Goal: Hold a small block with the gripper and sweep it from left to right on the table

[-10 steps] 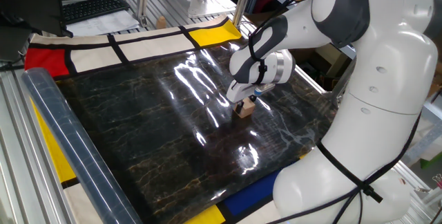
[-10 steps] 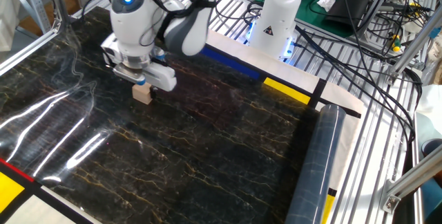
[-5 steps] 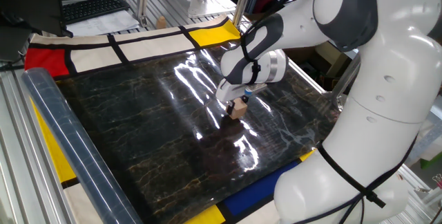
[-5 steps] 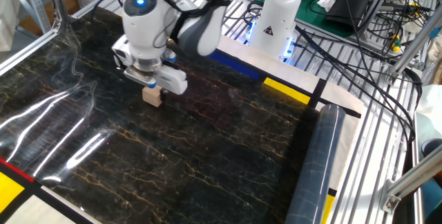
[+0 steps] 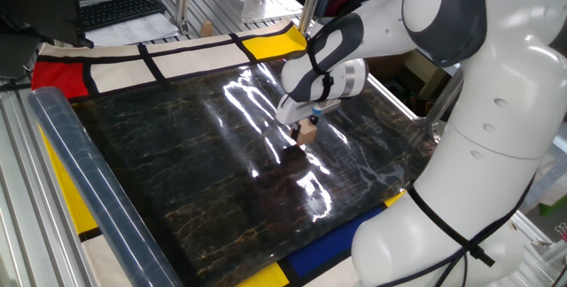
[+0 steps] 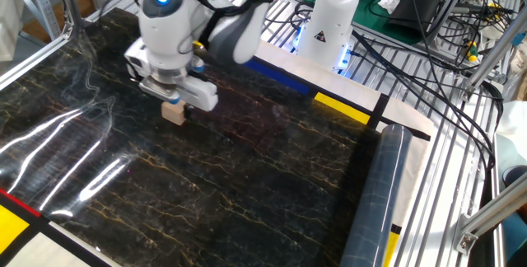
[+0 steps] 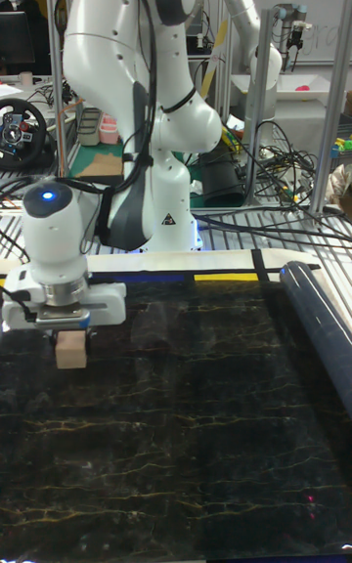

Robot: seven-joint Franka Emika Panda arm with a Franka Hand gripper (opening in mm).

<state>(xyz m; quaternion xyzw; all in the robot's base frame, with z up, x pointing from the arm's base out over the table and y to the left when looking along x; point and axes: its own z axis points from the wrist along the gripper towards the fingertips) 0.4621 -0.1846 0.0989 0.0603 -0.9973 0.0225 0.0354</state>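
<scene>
Franka arm bent low over the table, wrist pointing straight down. Gripper sits on top of the small block; dark fingers come down either side of the cube, jaws pinching it. Same seen in the other fixed view: gripper w/ white-grey housing directly above block, tan faces showing below the fingertips. Tall fixed view: gripper over block, block's underside a little above the black marble sheet. Blue light glowing on top of the wrist joint in the tall view and in the other fixed view. Block is over the marble area, not on the coloured border; in the tall view it's at the left side of the table, near the far edge, close to the arm's base. Table surface glossy, strong white glare streaks across it. Clear plastic roll lies along one table edge, well apart from block; same roll and in the other views, on the right in the tall view. Yellow panel at the far border, red panel at the far left corner in one fixed view. Keyboard on the bench beyond the table.
</scene>
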